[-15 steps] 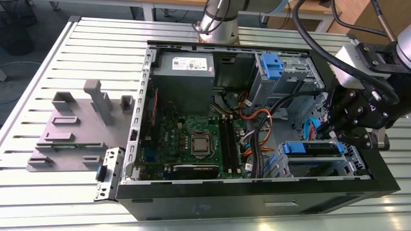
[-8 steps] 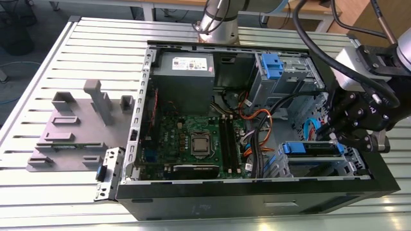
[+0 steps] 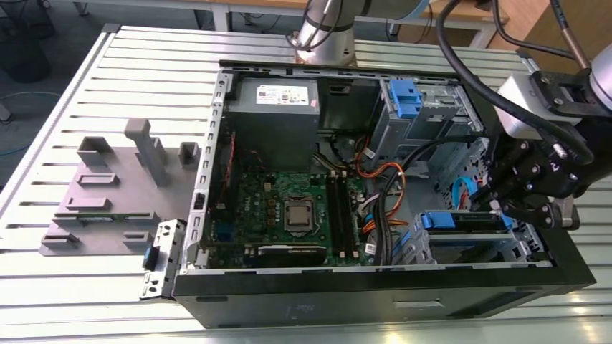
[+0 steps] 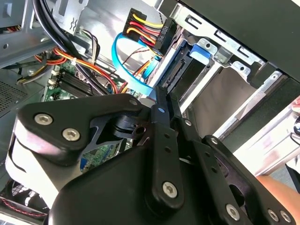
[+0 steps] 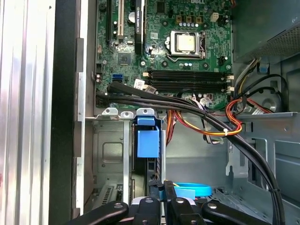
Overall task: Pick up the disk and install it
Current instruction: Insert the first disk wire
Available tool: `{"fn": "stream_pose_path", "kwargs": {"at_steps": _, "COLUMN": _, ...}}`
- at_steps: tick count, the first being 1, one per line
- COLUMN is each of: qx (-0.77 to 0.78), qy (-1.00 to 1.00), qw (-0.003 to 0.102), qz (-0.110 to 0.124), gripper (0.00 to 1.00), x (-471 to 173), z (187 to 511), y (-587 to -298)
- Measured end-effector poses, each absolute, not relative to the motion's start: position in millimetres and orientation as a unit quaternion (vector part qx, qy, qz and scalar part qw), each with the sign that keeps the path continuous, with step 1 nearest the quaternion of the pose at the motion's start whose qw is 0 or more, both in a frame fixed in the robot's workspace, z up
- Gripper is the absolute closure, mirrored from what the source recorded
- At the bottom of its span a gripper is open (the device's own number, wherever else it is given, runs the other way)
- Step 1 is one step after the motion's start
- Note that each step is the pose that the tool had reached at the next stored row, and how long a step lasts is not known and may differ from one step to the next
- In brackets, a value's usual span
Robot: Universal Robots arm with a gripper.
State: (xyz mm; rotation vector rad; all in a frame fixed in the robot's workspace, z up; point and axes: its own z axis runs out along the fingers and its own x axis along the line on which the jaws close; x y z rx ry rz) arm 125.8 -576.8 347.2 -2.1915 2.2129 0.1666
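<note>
The disk point(image 3: 464, 221) is seen seated on edge in the lower drive cage point(image 3: 478, 251) of the open computer case point(image 3: 383, 287), at about four o'clock within the case opening in the exterior view. Its blue carrier frame is turned up and its long axis is laid along the nine-to-three line there. The same blue frame is picked out in the first wrist view point(image 5: 148, 143) and in the second wrist view point(image 4: 200, 50), between the cage's metal walls.

The gripper point(image 3: 521, 211) is held at the cage's three o'clock end, so the disk is found at roughly nine o'clock from the fingertips, just beside them. The fingers point(image 5: 157, 199) appear to be drawn together, with nothing clamped between them. They are lined up with the disk's long axis at its cabled end. Contact with the frame cannot be judged.

The motherboard point(image 3: 287, 208) is placed at nine o'clock of the cage, and a narrower blue bracket point(image 3: 405, 97) at one o'clock of the case.
</note>
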Motion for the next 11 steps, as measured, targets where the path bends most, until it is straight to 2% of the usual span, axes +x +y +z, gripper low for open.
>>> {"fn": "stream_pose_path", "kwargs": {"at_steps": 11, "qx": -0.703, "qy": 0.709, "qw": 0.011, "qz": 0.053, "gripper": 0.84, "x": 126.0, "z": 343.2, "y": -577.2}}
